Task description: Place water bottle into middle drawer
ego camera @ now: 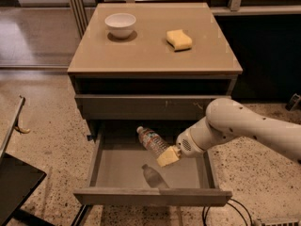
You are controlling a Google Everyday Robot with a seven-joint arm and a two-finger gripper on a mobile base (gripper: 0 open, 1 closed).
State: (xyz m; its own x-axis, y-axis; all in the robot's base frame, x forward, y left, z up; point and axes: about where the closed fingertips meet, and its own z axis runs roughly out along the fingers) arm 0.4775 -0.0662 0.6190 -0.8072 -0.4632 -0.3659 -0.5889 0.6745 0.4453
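Note:
The water bottle (152, 141) is clear with a pale label band. It hangs tilted, cap up and to the left, above the floor of the open middle drawer (110, 171). My gripper (167, 155) is shut on the bottle's lower end, its pale yellow fingers (168, 158) wrapped around it. The white arm reaches in from the right over the drawer's right wall. The bottle's shadow lies on the drawer floor below it.
A white bowl (120, 24) and a yellow sponge (179, 39) sit on the cabinet top (150, 55). A closed drawer front (141, 107) is above the open one. A dark chair frame (14, 182) stands at the lower left. Cables (225, 213) lie on the floor.

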